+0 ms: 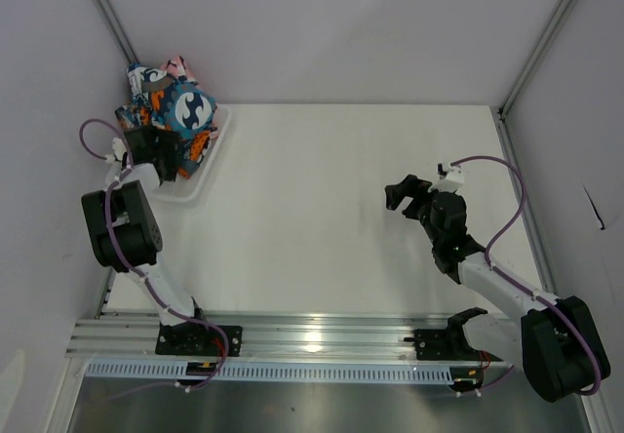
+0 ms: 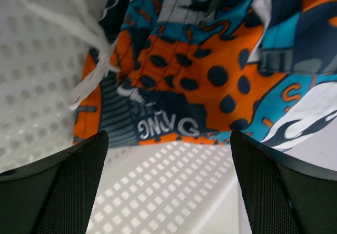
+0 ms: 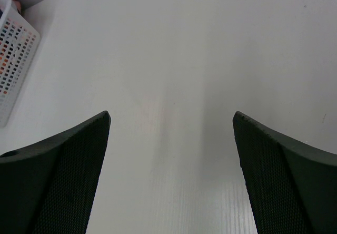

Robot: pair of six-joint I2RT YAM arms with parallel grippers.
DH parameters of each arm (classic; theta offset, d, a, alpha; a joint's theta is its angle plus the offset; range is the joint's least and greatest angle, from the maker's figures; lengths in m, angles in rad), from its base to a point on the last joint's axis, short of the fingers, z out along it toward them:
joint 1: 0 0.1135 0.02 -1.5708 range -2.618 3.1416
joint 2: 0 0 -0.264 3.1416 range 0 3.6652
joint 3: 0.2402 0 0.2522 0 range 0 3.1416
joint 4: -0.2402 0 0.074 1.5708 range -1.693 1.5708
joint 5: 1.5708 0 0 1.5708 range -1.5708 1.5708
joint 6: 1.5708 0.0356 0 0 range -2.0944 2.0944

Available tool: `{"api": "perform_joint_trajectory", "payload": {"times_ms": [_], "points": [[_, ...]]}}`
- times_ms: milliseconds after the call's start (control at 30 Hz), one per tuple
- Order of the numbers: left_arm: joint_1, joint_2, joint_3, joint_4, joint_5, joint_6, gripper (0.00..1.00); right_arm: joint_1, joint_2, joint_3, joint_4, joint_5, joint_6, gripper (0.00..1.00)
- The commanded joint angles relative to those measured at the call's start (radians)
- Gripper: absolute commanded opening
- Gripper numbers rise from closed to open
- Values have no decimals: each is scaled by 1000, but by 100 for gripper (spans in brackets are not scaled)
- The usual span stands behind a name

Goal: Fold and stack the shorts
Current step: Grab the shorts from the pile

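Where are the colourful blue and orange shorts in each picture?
Top external: printed shorts at upper left, heaped in the white mesh basket.
Left wrist: printed shorts filling the upper middle.
Right wrist: not clearly in it.
Shared landmark: that basket, at the right wrist view's left edge.

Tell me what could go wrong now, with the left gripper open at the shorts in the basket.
The open left gripper hangs over the mesh basket; closing may pinch mesh with the printed shorts and drag the basket. The loose white drawstring may be all it catches. The pink shorts, bunched against them, may come out too.
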Motion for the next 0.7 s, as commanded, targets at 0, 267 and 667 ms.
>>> {"api": "perform_joint_trajectory", "payload": {"times_ms": [0,267,667], "points": [[-6,40,50,181,-58,-48,99,4,1,30,43,-11,-18,100],[-10,198,216,299,-36,-37,56,5,24,34,54,-31,-16,100],[-42,51,310,128,-20,37,0,5,60,48,60,-40,-12,100]]}}
